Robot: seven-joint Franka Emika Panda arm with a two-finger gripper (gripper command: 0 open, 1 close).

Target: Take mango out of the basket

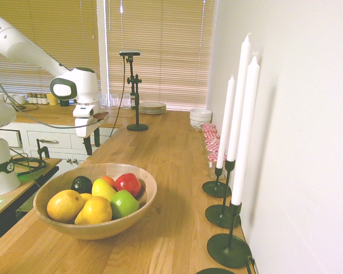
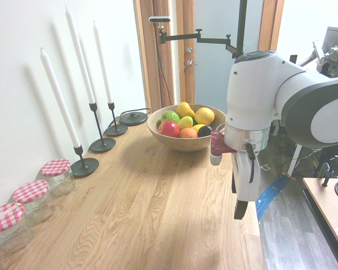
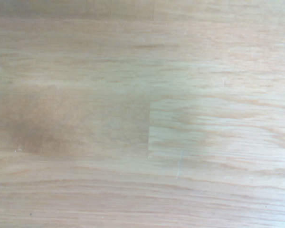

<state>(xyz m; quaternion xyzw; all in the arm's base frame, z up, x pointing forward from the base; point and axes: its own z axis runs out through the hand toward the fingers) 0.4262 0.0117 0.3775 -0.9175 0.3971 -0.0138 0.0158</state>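
The gripper (image 1: 92, 144) hangs over bare wooden counter (image 1: 171, 171), pointing straight down, its two dark fingers spread wide with nothing between them. The wrist view shows only wood grain.

The basket (image 1: 138, 214) sits on the counter beyond the hand in the second exterior view, and nearer the camera than the hand in the first exterior view, well apart from the fingers. The mango (image 1: 103, 189) lies among the fruit near the middle of the pile. In the first exterior view its long axis runs slantwise, with the tapered end up and toward the hand's side of the basket; it leans against the green apple (image 1: 123, 204) and the red apple (image 1: 128, 184).

Counted in the basket: one mango, two rounder yellow-orange fruits (image 1: 65, 205) at the rim farthest from the hand, one green apple, one red apple, one dark avocado (image 1: 82, 184) on the hand's side, one orange fruit (image 1: 107, 180) partly hidden behind the mango, and one yellow pear (image 2: 184, 109) that shows only in the second exterior view.

Off to the wall side of the hand stand three white candles (image 1: 238, 117) in black holders, with a flat black disc and its cord beside them. Three glass jars (image 2: 57, 176) with red checked lids stand along the wall, and a sliver of a fourth shows at the picture's edge. A stack of plates (image 1: 152, 107) and a stack of white bowls (image 1: 200, 117) sit on the hand's far side from the basket.
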